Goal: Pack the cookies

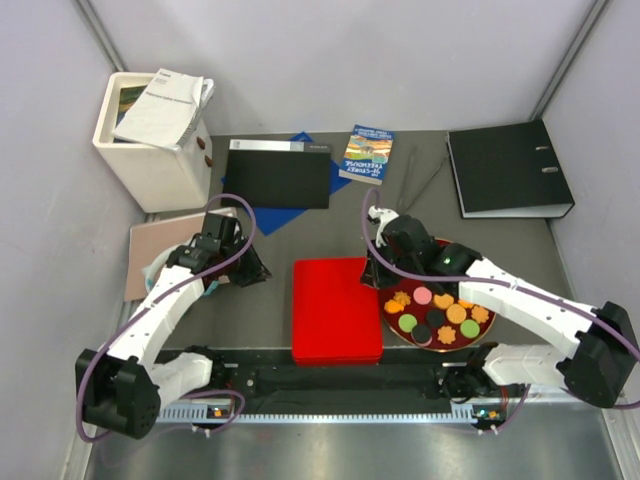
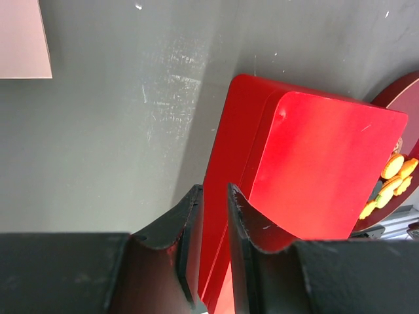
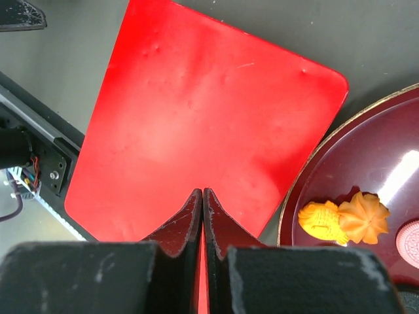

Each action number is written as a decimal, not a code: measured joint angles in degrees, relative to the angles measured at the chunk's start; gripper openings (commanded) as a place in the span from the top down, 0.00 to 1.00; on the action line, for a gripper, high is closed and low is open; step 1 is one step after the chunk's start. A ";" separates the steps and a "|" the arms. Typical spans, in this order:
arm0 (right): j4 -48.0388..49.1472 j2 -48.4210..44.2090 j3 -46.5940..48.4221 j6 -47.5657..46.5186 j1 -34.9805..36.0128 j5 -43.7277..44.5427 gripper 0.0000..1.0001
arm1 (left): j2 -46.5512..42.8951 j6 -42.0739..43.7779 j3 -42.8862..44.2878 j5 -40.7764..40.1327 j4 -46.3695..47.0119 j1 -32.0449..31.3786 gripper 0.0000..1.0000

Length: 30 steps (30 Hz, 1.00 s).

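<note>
Top view first: the cookies sit right of centre on a dark red plate. They form a tight cluster of small flat pieces, with green, black, pink and orange rounds and orange flower shapes toward the edges. Just left of the plate lies a red box, lid on. The left claw hangs left of the box, apart from it. The right claw points down by the box's right edge, beside the plate.

Over to the left wrist view: the left claw stands slightly spread, a narrow gap with nothing in it. The box fills the right half, and a few orange cookies peek in at the right edge.

Right wrist view: the right claw is pressed together, empty, with the box beyond its tips. At lower right on the plate, a fish-shaped cookie touches a ridged flower cookie.

Handling call: these look light, stiff and thin, and likely to skid on that glossy plate. Best to pinch one across its edges from straight above, taking an outer piece first so the neighbours aren't nudged.
</note>
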 measured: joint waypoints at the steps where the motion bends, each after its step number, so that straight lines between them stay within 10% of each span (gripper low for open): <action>1: -0.02 -0.11 0.00 0.00 0.00 0.09 1.00 | -0.02 0.07 0.00 0.00 0.00 0.00 0.73; 30: -3.04 -18.60 -9.86 -0.37 0.02 7.30 1.00 | 6.82 2.29 4.20 -0.98 0.07 0.00 0.69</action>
